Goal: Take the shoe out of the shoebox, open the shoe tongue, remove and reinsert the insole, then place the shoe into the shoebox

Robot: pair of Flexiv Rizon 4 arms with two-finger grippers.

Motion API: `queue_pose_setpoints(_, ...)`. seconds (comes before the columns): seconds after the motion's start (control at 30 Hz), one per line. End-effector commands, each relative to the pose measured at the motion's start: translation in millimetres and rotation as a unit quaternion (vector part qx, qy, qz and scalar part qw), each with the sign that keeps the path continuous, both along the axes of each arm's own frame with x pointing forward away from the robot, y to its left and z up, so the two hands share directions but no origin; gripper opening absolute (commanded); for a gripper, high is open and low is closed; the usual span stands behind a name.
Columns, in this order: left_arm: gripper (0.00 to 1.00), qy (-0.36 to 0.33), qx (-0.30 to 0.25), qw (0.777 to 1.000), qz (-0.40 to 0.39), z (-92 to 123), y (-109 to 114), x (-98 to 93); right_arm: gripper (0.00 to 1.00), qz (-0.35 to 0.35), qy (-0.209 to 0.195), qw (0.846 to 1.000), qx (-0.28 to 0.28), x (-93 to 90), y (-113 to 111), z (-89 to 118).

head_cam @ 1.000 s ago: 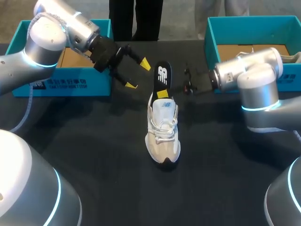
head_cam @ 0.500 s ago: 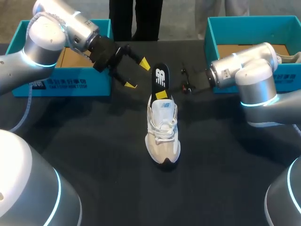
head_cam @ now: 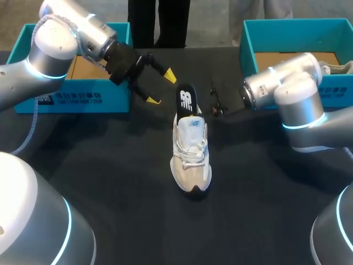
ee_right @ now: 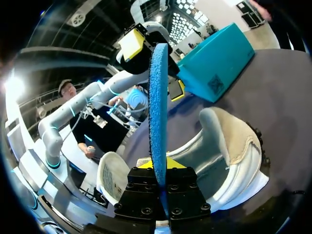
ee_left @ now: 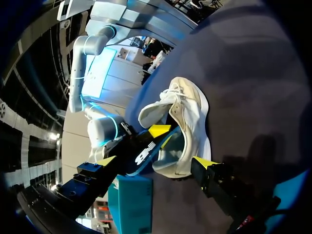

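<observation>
A white and beige shoe point(head_cam: 190, 157) lies in the middle of the black table, toe toward me. The black insole point(head_cam: 186, 98) stands on edge, its lower end in the shoe's heel opening. My right gripper point(head_cam: 192, 112) is shut on the insole low down; in the right wrist view the blue insole edge point(ee_right: 158, 97) rises straight from my shut right gripper point(ee_right: 162, 168) over the shoe point(ee_right: 229, 146). My left gripper point(head_cam: 160, 87) hangs open just left of the insole, touching nothing. The left wrist view has the shoe point(ee_left: 187, 122) and insole point(ee_left: 144, 153) ahead of the open left gripper point(ee_left: 155, 160).
A teal shoebox point(head_cam: 71, 99) stands at the back left behind my left arm. A second teal shoebox point(head_cam: 298, 27) stands at the back right behind my right arm, with something pale inside. The near half of the table point(head_cam: 138, 221) is bare black cloth.
My right arm has shifted left and down, pushing the insole deeper into the shoe's heel, and its fingers have tightened on it. The left arm has stayed still and open.
</observation>
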State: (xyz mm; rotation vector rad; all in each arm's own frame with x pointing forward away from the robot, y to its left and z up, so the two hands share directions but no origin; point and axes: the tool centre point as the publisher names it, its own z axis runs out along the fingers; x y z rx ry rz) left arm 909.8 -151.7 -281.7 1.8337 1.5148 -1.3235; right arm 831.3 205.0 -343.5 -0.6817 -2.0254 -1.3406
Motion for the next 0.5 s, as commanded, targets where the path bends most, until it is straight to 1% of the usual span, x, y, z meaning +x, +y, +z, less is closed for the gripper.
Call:
queue_pose_setpoints(0.03, 1.00, -0.001, 0.000, 1.000, 0.001, 0, 0, -1.2, 0.14, -0.004, -0.004, 1.000, -0.002, 0.3, 2, 1)
queue_pose_setpoints(0.1, 1.00, -0.001, 0.000, 1.000, 0.001, -1, 0, -1.3, 0.16, -0.007, -0.009, 1.000, -0.004, 2.0, 2, 3)
queue_pose_setpoints(0.27, 1.00, -0.001, -0.001, 1.000, 0.002, -1, 1, -1.5, 0.27, -0.013, -0.024, 1.000, -0.010, 6.9, -3, 12)
queue_pose_setpoints(0.37, 1.00, -0.002, -0.001, 1.000, 0.003, 0, 2, -1.5, 0.29, -0.015, -0.031, 0.999, -0.014, 8.7, -5, 16)
queue_pose_setpoints(0.5, 1.00, -0.003, -0.001, 1.000, 0.004, 0, 3, -1.6, 0.29, -0.020, -0.038, 0.999, -0.015, 11.5, -7, 20)
